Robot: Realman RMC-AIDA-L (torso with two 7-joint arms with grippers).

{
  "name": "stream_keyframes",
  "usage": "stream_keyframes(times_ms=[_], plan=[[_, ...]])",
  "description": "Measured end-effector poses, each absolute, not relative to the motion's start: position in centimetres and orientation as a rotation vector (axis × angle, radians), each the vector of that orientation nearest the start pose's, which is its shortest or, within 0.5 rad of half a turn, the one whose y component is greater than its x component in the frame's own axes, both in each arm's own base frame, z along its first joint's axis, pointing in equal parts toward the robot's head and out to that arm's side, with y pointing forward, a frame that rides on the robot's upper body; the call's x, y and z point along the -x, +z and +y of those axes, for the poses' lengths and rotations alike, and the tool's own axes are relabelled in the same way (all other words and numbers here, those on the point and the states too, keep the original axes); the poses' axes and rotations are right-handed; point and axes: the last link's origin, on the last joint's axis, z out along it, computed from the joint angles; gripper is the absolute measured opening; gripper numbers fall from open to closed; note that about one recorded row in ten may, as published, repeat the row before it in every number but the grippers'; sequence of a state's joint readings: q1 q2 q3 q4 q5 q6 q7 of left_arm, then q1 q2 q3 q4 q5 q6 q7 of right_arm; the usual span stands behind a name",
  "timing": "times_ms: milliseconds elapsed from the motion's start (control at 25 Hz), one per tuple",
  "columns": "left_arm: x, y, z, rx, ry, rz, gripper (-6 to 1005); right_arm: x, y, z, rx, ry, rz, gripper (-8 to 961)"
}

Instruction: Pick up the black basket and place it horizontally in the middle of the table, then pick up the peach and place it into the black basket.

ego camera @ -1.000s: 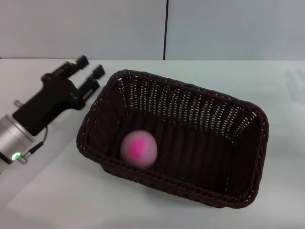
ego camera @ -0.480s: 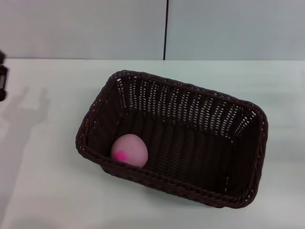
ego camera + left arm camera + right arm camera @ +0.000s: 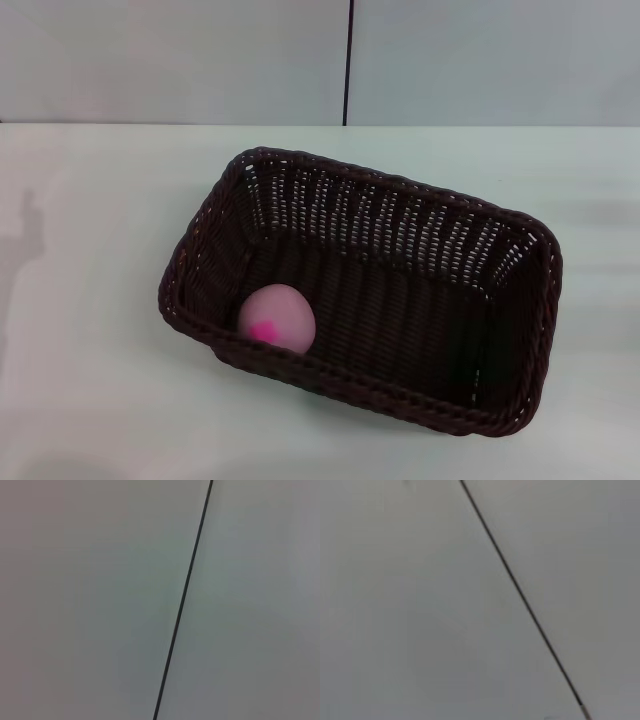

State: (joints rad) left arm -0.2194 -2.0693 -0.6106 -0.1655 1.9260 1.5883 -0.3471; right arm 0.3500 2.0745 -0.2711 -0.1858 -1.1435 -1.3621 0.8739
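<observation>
The black basket (image 3: 480, 300) lies in the middle of the white table (image 3: 90, 380), its long side running left to right with a slight slant. The peach (image 3: 276, 318), light pink with a magenta spot, rests inside the basket against its near left wall. Neither gripper shows in the head view. Both wrist views show only a grey wall with a thin dark seam, the left wrist view (image 3: 182, 600) and the right wrist view (image 3: 520, 592).
A grey wall with a dark vertical seam (image 3: 349, 60) stands behind the table's far edge. A faint shadow (image 3: 25, 240) falls on the table at the far left.
The left arm has pulled away to the left and left the head view. The peach has rolled to the basket's near left wall and settled there.
</observation>
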Motion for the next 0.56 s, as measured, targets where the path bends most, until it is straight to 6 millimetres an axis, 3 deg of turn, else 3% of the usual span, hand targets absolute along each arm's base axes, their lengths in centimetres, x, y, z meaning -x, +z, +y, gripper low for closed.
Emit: stream_keyframes(times_ms=[560], plan=[[35.45, 3.22, 24.85, 1.255, -0.993, -0.557, 482, -38.23, 6.63, 28.73, 1.28, 1.101, 0.838, 331]])
